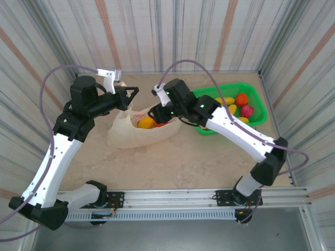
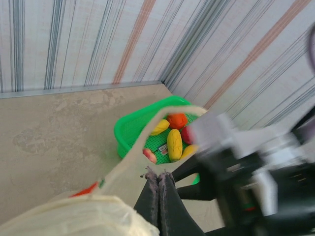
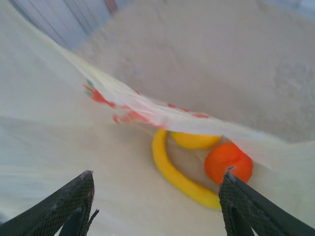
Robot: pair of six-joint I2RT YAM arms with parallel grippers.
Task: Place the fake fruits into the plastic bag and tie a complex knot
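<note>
1. At the table's (image 1: 183, 162) centre-left, the plastic bag (image 1: 131, 137) lies with its mouth open toward the right arm and its left side pulled up.
2. Left gripper (image 2: 158, 174): fingers pressed flat together, right at the bag's raised edge. A handle strip (image 2: 147, 142) runs past the tips; can't tell if film is pinched.
3. Right gripper (image 3: 157, 173): fingers spread wide, nothing between them, poked into the bag mouth.
4. Inside the bag, just ahead of the right fingers: a yellow banana (image 3: 172, 174), an orange round (image 3: 227, 161) and another yellow piece (image 3: 195, 141), all close together.
5. Printed red-orange marks (image 3: 130, 115) sit on the bag film above them.
6. The green basket (image 1: 230, 86) sits right of the bag and holds the remaining fake fruits (image 1: 242, 104): yellow, orange and pink-red.
</note>
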